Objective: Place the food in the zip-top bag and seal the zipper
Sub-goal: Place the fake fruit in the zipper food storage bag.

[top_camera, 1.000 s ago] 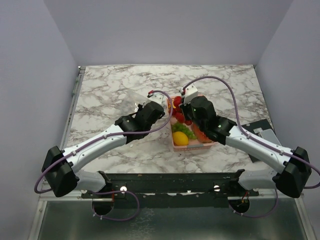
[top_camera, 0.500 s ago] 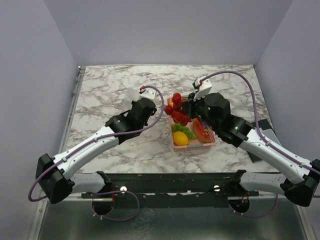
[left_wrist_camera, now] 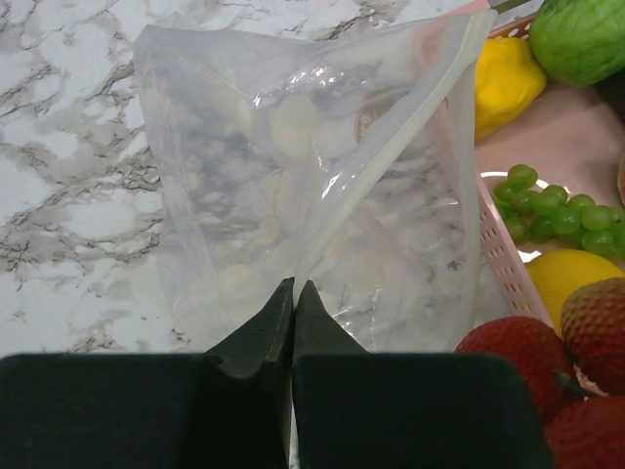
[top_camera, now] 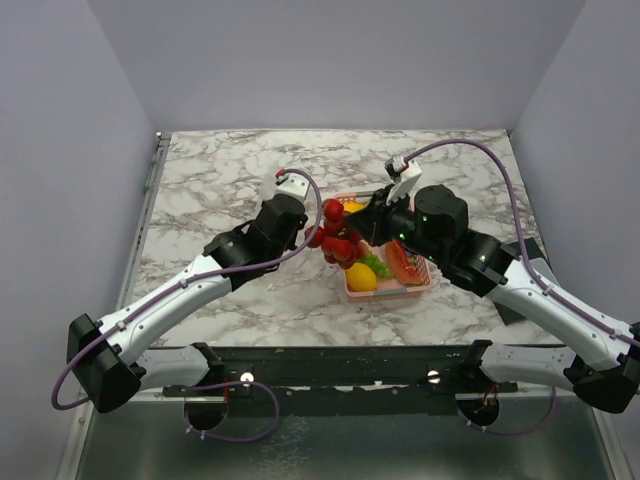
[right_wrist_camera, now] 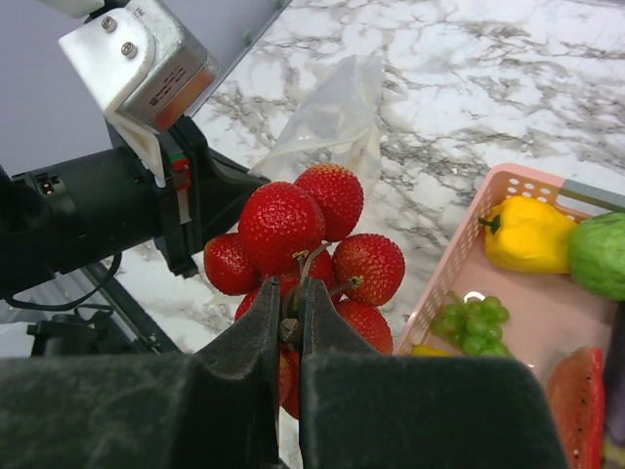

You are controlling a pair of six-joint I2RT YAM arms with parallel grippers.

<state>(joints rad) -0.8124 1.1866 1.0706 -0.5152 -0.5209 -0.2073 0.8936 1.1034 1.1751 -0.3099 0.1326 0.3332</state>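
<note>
Marble table (top_camera: 220, 190) spreads beneath both arms. Pinched shut on the crinkly clear bag (left_wrist_camera: 293, 176), the left gripper (left_wrist_camera: 294, 288) lifts it, probably to receive food. The right gripper (right_wrist_camera: 290, 293) clamps the thin stem of a bumpy red berry cluster (right_wrist_camera: 293, 230), hanging between bag and slotted pink basket (left_wrist_camera: 503, 264).

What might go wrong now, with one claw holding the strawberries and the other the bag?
The right claw pinches only the thin stem of the strawberry cluster, so it may swing or slip out. The left claw grips the zip-top bag by one edge; its mouth does not look open, so the wide cluster may catch on it.
</note>
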